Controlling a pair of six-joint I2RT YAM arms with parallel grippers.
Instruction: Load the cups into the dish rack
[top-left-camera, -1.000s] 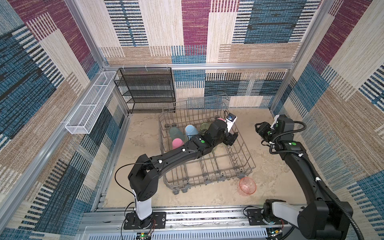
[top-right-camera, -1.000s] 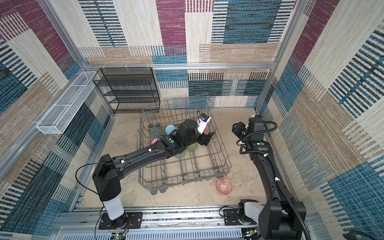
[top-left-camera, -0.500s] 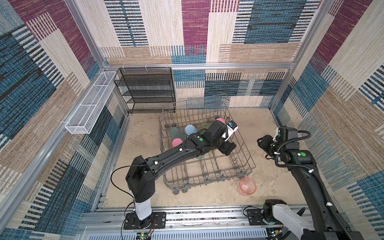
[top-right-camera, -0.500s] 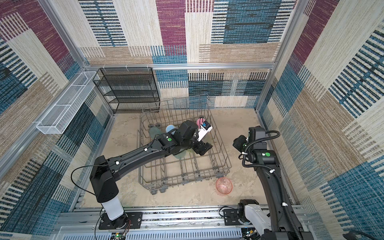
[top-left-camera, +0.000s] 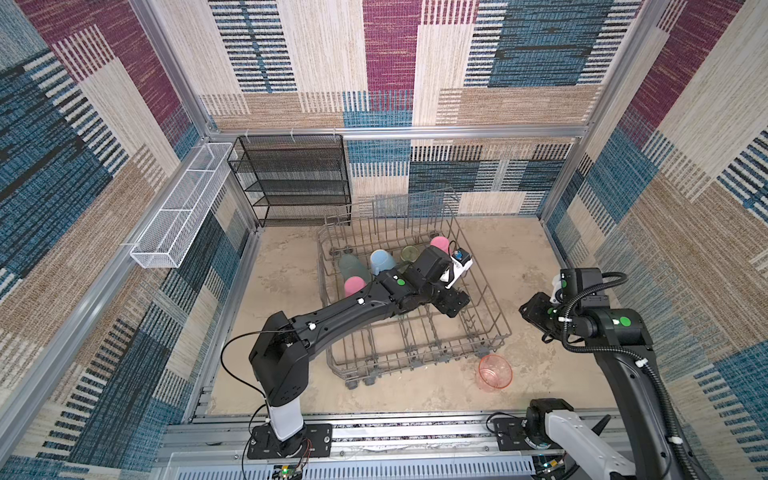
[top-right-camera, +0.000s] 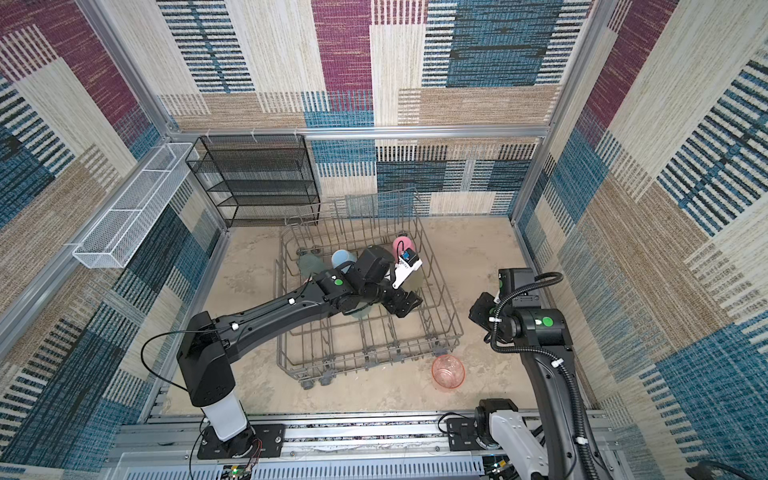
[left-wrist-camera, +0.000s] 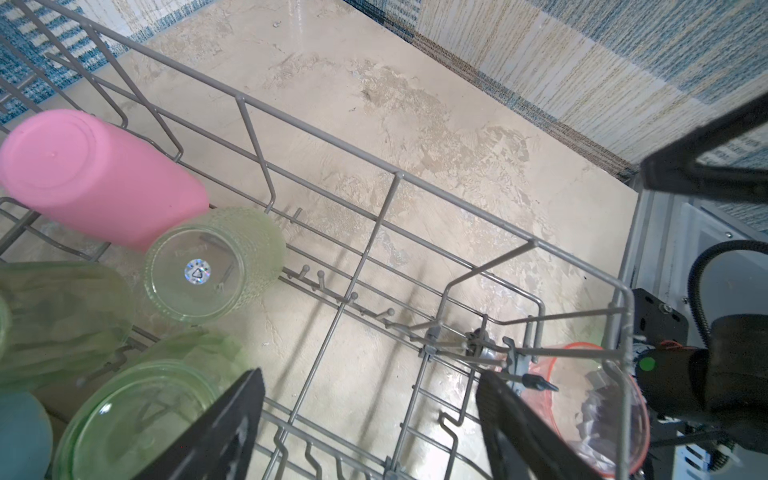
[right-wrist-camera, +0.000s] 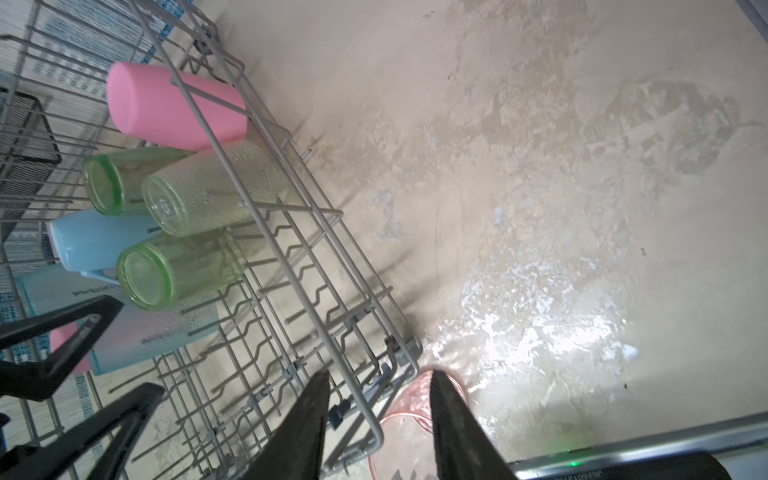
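I note left claw (left-wrist-camera: 370, 382) released over the dish rack (left-wrist-camera: 398, 176); right claw (right-wrist-camera: 378, 376) parted, empty; pink-orange cup (top-left-camera: 494, 372) on tabletop (top-left-camera: 519, 257) beside rack.

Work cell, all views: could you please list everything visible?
Wire dish rack: one, grey, floor centre.
Opaque plastic tumblers: two, pink, in rack.
Translucent plastic tumblers: three, green, in rack.
Handled mug: one, light blue, in rack.
Large translucent tumbler: one, teal, in rack.
Translucent cup: one, pink-orange, floor beside rack's near right corner.
Mesh shelf unit: one, black, back wall.
Long mesh basket: one, white, left wall.
Left gripper: black, jaws open, empty, over rack.
Right gripper: black, jaws open, empty, right of rack.
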